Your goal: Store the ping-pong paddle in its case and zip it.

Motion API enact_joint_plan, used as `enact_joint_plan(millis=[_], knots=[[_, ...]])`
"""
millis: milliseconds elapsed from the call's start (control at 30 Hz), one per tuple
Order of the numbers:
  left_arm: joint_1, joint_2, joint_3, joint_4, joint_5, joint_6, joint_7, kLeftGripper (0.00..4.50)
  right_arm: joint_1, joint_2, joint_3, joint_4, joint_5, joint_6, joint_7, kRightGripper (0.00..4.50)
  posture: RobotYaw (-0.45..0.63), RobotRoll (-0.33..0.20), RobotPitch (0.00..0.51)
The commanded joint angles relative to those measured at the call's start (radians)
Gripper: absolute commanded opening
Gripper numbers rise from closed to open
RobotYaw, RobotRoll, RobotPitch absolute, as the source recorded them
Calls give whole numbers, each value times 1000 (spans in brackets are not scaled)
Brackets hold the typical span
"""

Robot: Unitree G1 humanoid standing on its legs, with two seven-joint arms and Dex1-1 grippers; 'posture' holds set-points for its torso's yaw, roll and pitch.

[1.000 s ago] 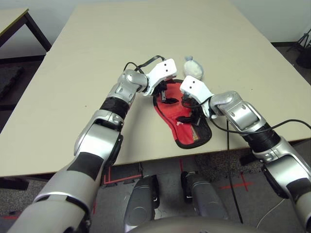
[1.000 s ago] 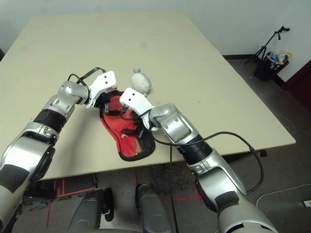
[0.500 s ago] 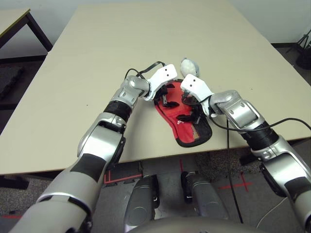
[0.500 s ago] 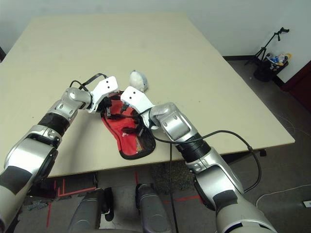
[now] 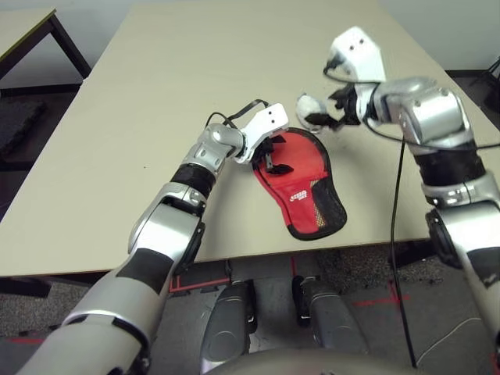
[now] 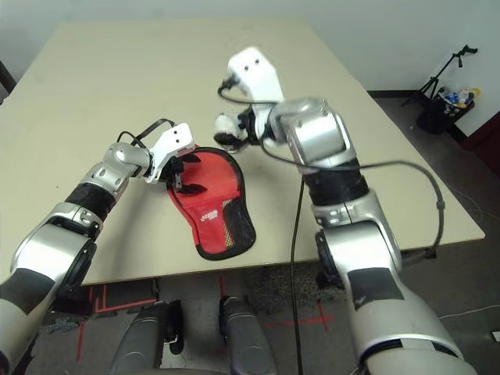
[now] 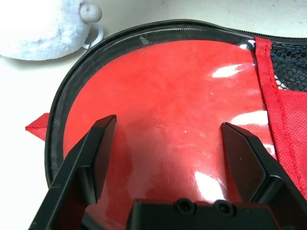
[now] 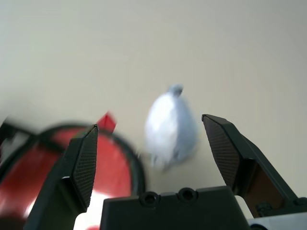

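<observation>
Claws are spread wide — the right one (image 8: 156,117) now lifted off the case (image 5: 301,207) toward the tabletop's (image 5: 187,70) far edge; zipping seems finished.

A grey-white pouch (image 8: 170,129) lies on the counter (image 5: 195,70), well in from the near edge. Past the counter's right edge, a tripod (image 6: 437,74) stands by a bin (image 6: 437,113).

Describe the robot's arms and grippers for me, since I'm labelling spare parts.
Both arms are silver with black bands and dark square patches. Each wrist ends in a white bracket with small black dots, and black cables run there. The left gripper and the right gripper each have two black, tapering fingers; the right one's show ribbed inner pads.
</observation>
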Motion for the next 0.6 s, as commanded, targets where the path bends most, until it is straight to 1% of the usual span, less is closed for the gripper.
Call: enact_joint_plan(millis=[33,100,233,400,467,600], knots=[[52,-7,-46,61,50,36,26,4481,-22,52,-14,156,-20,-133,-60,4500,-30,0,194],[52,-11,-47,60,50,36,26,4481,-37,84,-13,266,-38,-225,-93,4500,-29,0,193],[55,-14,-48,52,51,38,24,4481,-75,120,-4,469,-90,-407,-168,4500,-17,0,189],[63,-14,-48,37,50,43,21,4481,-115,144,-10,659,-132,-563,-249,4500,-5,0,188],[68,-13,-48,30,49,45,20,4481,-125,147,-8,711,-148,-605,-277,4500,-2,0,187],[82,-14,-50,11,48,53,19,4481,-131,147,-29,787,-155,-615,-316,4500,6,0,186]])
